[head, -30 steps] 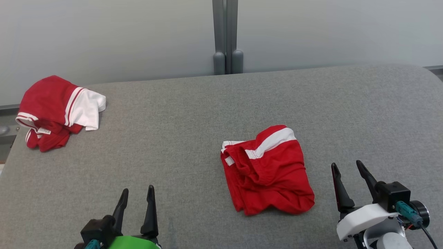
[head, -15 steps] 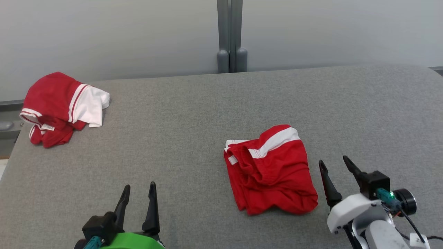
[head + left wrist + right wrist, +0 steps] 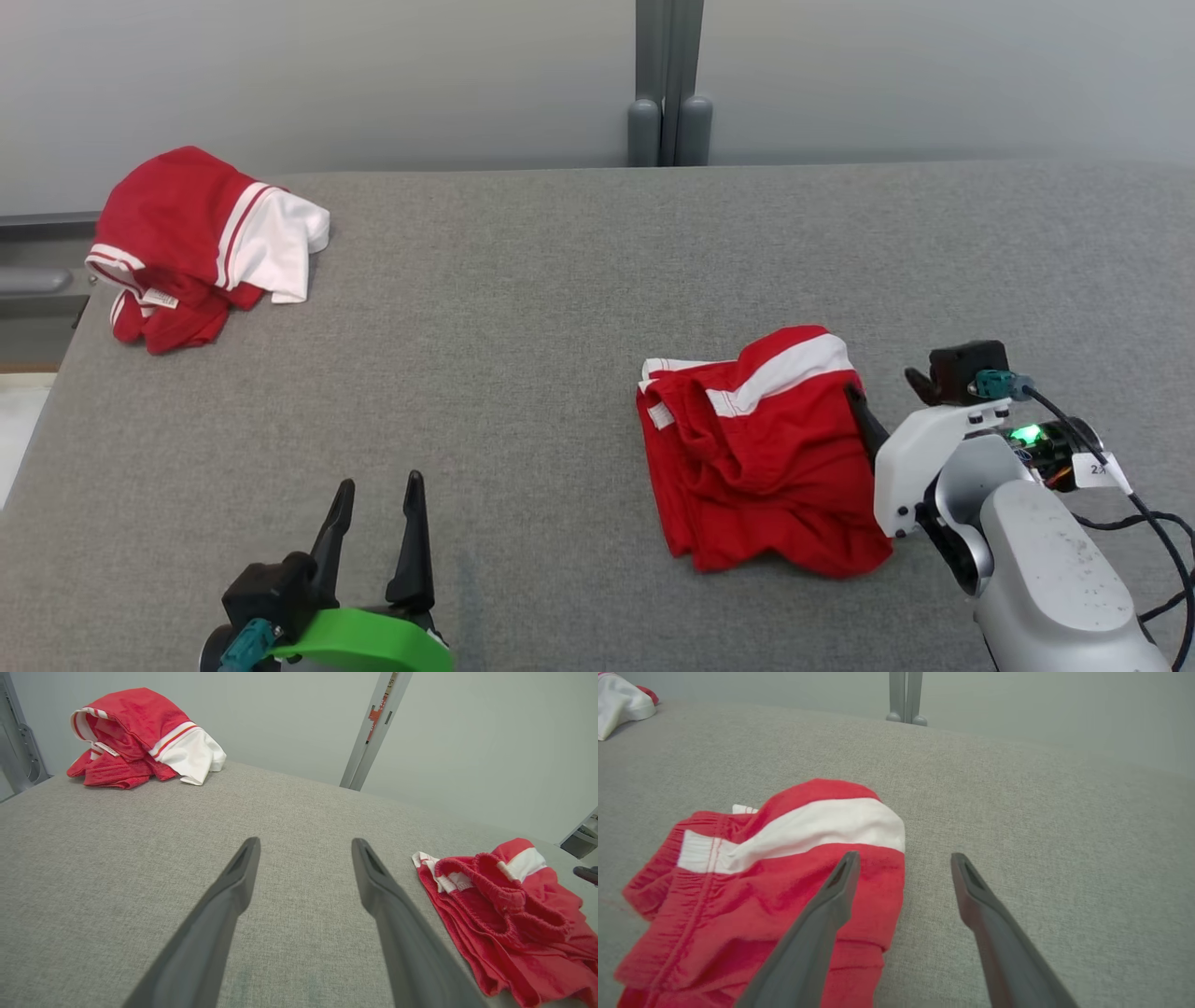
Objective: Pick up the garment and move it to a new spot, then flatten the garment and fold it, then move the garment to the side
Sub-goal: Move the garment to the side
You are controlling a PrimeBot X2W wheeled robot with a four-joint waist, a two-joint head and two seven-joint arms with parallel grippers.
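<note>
A crumpled pair of red shorts with a white stripe (image 3: 761, 457) lies right of centre on the grey table, also seen in the left wrist view (image 3: 509, 914) and the right wrist view (image 3: 775, 891). My right gripper (image 3: 887, 397) is open at the shorts' right edge. In the right wrist view (image 3: 904, 858) its left finger hangs over the red cloth and its right finger over bare table. My left gripper (image 3: 380, 485) stands open near the front edge, left of the shorts, with nothing between its fingers (image 3: 306, 842).
A second red and white garment (image 3: 201, 243) is bunched at the table's far left corner (image 3: 140, 737). The grey fabric table (image 3: 523, 308) ends at a pale wall with a grey post (image 3: 667, 84). The table's left edge drops off by that garment.
My right gripper has moved forward and left, from beside the shorts' near right corner to their right edge. The head camera has shifted. The left gripper has stayed put.
</note>
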